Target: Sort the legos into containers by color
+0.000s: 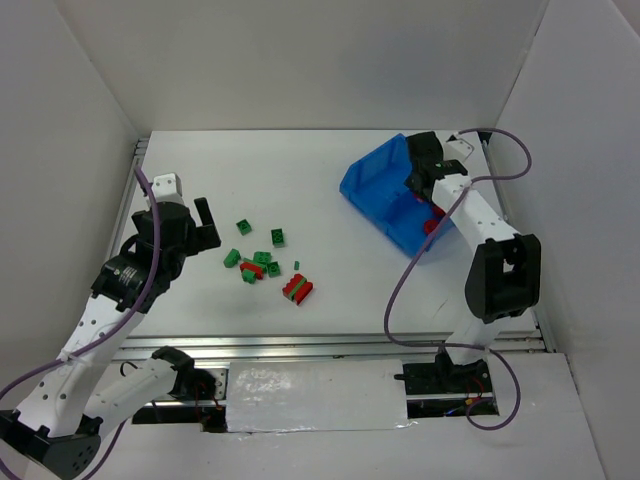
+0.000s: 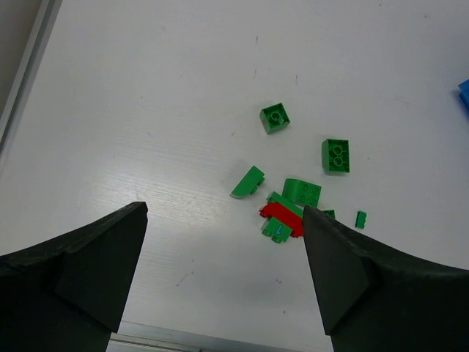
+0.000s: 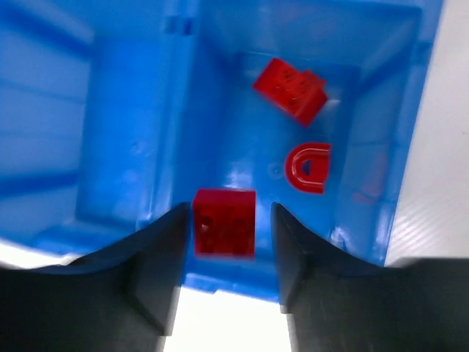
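Green and red legos (image 1: 262, 262) lie scattered mid-table, with a red-on-green stack (image 1: 297, 290) at their right. In the left wrist view I see green bricks (image 2: 274, 118) (image 2: 335, 155) and a red-and-green cluster (image 2: 282, 214). My left gripper (image 1: 205, 225) (image 2: 223, 271) is open and empty, just left of the pile. The blue bin (image 1: 385, 185) sits at the back right. My right gripper (image 1: 428, 195) (image 3: 226, 249) is over its right compartment, jaws parted around a blurred red brick (image 3: 224, 222), with a gap on the right side. A red brick (image 3: 290, 89) and a red arch piece (image 3: 308, 167) lie inside.
The bin's divider wall (image 3: 172, 110) separates the right compartment from the left one (image 3: 73, 125), where no bricks show. White walls enclose the table on three sides. A metal rail (image 1: 330, 345) runs along the near edge.
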### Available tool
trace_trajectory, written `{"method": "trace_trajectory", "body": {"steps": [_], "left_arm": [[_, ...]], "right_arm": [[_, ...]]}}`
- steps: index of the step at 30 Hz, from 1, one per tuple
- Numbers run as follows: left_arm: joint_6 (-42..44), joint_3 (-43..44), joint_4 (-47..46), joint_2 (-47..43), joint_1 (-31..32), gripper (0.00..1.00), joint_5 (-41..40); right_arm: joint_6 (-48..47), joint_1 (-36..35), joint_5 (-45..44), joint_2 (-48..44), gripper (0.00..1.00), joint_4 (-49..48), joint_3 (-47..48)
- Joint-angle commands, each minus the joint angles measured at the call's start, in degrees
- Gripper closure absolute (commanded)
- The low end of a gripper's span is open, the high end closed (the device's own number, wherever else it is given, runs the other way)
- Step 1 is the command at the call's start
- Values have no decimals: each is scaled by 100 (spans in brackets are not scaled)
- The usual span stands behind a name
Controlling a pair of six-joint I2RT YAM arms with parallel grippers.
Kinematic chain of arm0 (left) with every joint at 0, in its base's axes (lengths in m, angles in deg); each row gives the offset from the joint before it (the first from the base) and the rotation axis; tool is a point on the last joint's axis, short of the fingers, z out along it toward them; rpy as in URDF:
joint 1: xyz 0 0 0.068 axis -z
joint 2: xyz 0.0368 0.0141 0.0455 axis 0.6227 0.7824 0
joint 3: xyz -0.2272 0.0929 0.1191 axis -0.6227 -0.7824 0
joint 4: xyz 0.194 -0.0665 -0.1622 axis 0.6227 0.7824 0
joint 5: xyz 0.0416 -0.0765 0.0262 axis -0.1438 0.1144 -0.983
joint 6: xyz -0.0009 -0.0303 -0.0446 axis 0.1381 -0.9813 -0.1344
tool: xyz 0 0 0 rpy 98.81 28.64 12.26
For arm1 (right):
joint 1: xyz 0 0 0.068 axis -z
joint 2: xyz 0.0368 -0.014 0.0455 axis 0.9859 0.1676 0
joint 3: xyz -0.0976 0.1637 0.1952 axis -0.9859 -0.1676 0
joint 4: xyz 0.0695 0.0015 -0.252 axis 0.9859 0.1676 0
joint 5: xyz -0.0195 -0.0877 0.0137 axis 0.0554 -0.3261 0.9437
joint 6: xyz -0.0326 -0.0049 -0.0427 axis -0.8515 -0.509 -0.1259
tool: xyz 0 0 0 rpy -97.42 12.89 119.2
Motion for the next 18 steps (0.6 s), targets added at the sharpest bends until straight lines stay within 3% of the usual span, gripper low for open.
{"method": "trace_trajectory", "body": {"steps": [1,2,3,9,13,18], "left_arm": [[107,-24,-178,-33,-22,0,12],[107,-24,-187,-6,-22,1,3],[98,-15,-187,-6,-22,1,3],[81,-15,-160,47,-22,0,-58],[54,2,-143,143,-40,0,-94],[63,2,-143,240,-57,0,-50]], "right_arm": [[-235,85,-207,170,33,176,250],[-287,68,-207,214,11,263,338],[-340,59,-233,258,1,334,539],[-736,-1011,-85,66,0,334,551],[-358,-2696,100,109,0,56,234],[-1175,-3448,1128,1151,3,-518,838]]}}
